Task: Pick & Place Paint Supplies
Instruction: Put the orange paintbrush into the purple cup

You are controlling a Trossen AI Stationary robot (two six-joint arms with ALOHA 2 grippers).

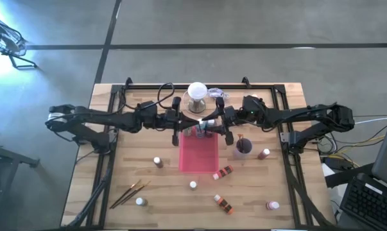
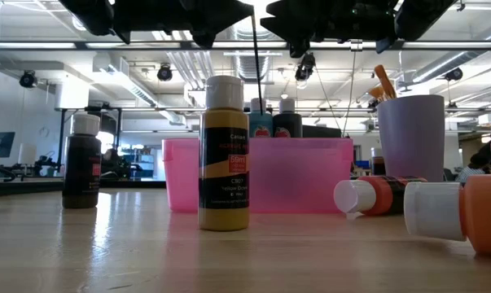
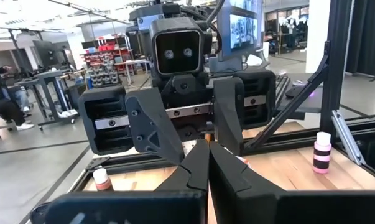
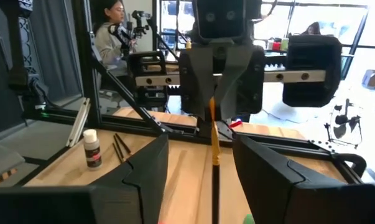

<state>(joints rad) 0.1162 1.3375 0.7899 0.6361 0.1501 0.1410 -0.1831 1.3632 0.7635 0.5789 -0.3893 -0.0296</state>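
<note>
Two pincers facing above pink tray [image 1: 198, 156], tabletop centre. Left pincer [image 4: 219, 93] pinching thin brush [image 4: 213, 134], hanging vertical. Right pincer [image 3: 188, 132] at 3 o'clock, spread, empty.

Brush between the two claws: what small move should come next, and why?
Probably close the right claw on the brush, to take it over from the left. Its fingers stand open either side of the brush, the left claw is shut on it, and the brush hangs over the pink tray.
</note>
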